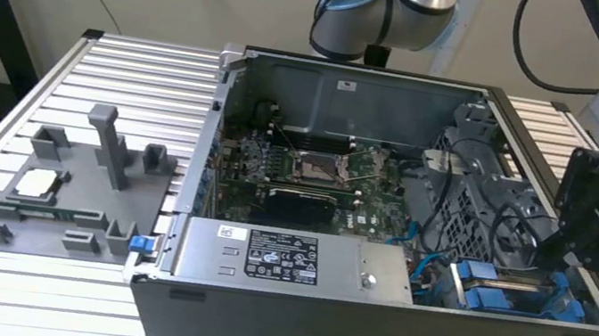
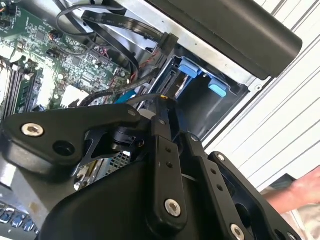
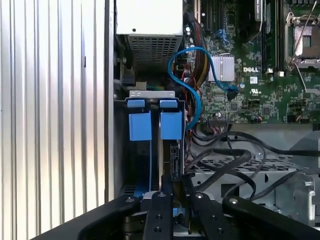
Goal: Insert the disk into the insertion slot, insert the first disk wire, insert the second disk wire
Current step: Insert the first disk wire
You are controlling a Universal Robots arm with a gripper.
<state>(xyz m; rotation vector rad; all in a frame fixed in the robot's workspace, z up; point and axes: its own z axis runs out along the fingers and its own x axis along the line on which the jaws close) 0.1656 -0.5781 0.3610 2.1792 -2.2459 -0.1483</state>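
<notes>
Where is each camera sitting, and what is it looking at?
Exterior view: off the arm, looking down into the open computer case; the arm and hand show.
First wrist view: on the arm, looking past the hand into the insertion slot.
Second wrist view: on the arm, looking over the hand at the insertion slot and circuit board.
All three share the hand and the insertion slot.

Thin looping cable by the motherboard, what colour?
The thin cable is blue; best in first wrist view.
</notes>
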